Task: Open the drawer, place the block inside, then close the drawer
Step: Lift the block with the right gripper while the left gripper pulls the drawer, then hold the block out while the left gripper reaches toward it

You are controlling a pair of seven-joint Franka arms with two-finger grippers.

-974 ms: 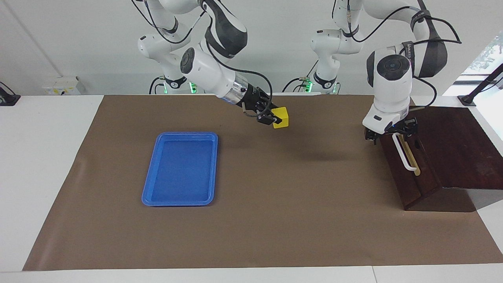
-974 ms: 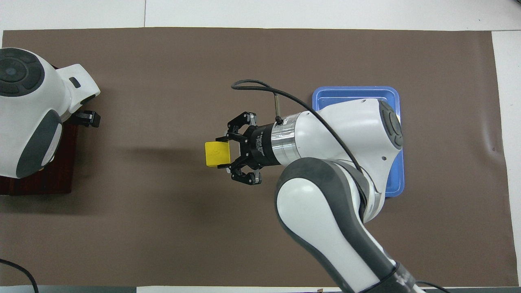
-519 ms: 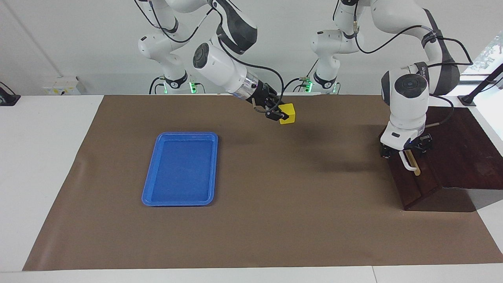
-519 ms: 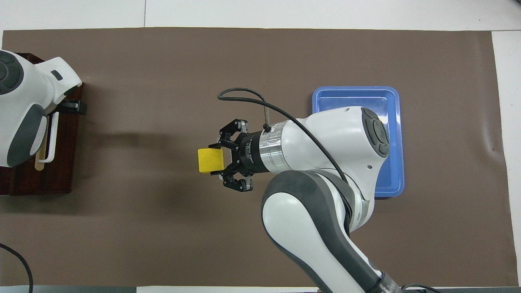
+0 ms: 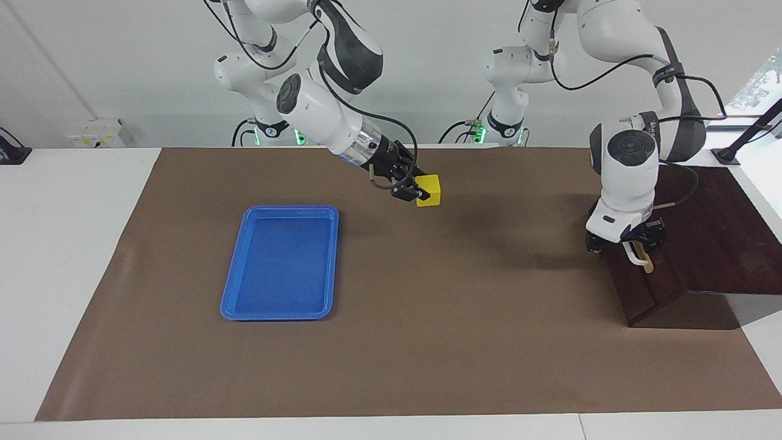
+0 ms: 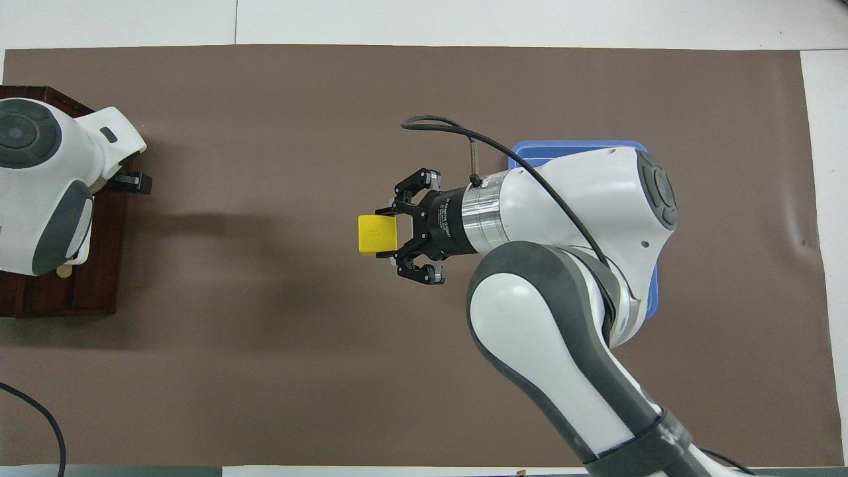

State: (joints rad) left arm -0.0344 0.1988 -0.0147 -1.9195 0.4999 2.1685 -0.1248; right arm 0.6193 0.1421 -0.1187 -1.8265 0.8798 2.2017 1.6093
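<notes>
The yellow block (image 5: 430, 189) is held in my right gripper (image 5: 420, 193), which is shut on it in the air over the brown mat, between the blue tray and the drawer box. The block also shows in the overhead view (image 6: 377, 233), held by the right gripper (image 6: 384, 234). The drawer (image 5: 649, 292) of the dark wooden box (image 5: 718, 226) stands at the left arm's end; no pale interior shows. My left gripper (image 5: 623, 241) is down at the white handle (image 5: 639, 261) and covers most of it. In the overhead view the left wrist hides the handle above the drawer (image 6: 99, 265).
A flat blue tray (image 5: 281, 263) lies on the brown mat (image 5: 427, 342) toward the right arm's end; in the overhead view the right arm covers much of the tray (image 6: 576, 146). White table shows around the mat.
My right gripper first carried the block toward the drawer box, then back toward the tray and a little lower. My left gripper came down along the handle and now covers more of it.
</notes>
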